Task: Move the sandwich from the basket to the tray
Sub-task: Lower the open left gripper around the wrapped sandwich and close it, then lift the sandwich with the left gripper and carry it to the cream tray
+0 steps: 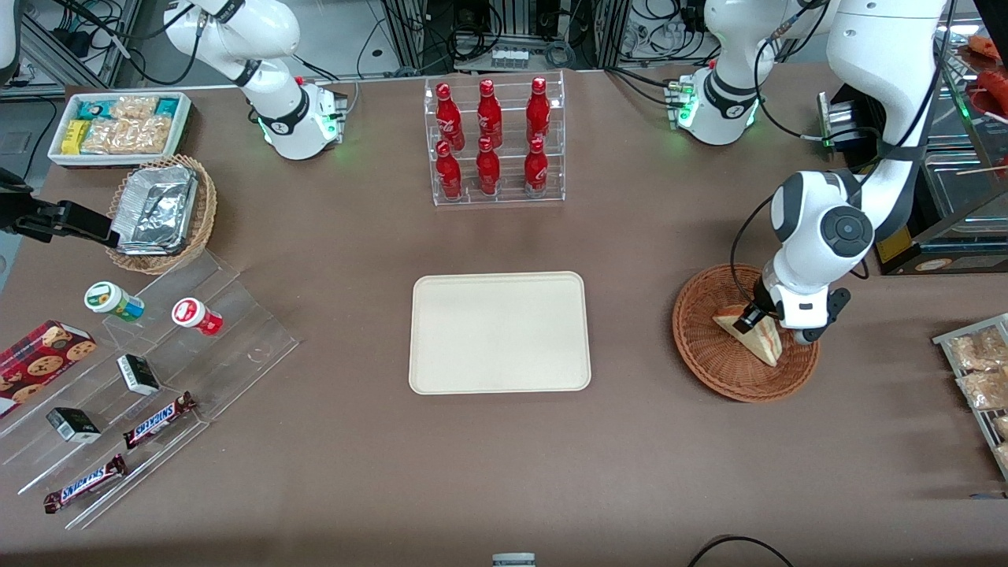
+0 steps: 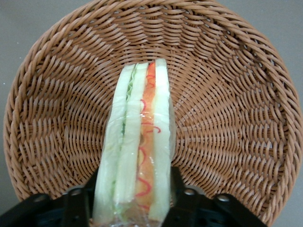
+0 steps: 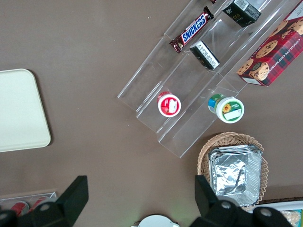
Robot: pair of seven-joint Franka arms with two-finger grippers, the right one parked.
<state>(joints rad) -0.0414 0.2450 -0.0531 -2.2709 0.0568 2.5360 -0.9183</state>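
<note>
The sandwich (image 1: 760, 339) is a pale bread wedge with red and green filling, lying in the reddish-brown wicker basket (image 1: 697, 346) toward the working arm's end of the table. My left gripper (image 1: 748, 319) is down in the basket, at the end of the sandwich farther from the front camera. In the left wrist view the black fingers (image 2: 176, 182) press against both bread faces of the sandwich (image 2: 142, 142), with the basket (image 2: 61, 104) weave under it. The cream tray (image 1: 499, 332) lies bare at the table's middle, beside the basket.
A clear rack of red bottles (image 1: 492, 142) stands farther from the front camera than the tray. Toward the parked arm's end are a stepped acrylic shelf with snacks (image 1: 142, 370), a tan basket with foil (image 1: 161, 213) and a white bin of packets (image 1: 118, 126). A wire rack of packets (image 1: 980, 370) lies beside the basket.
</note>
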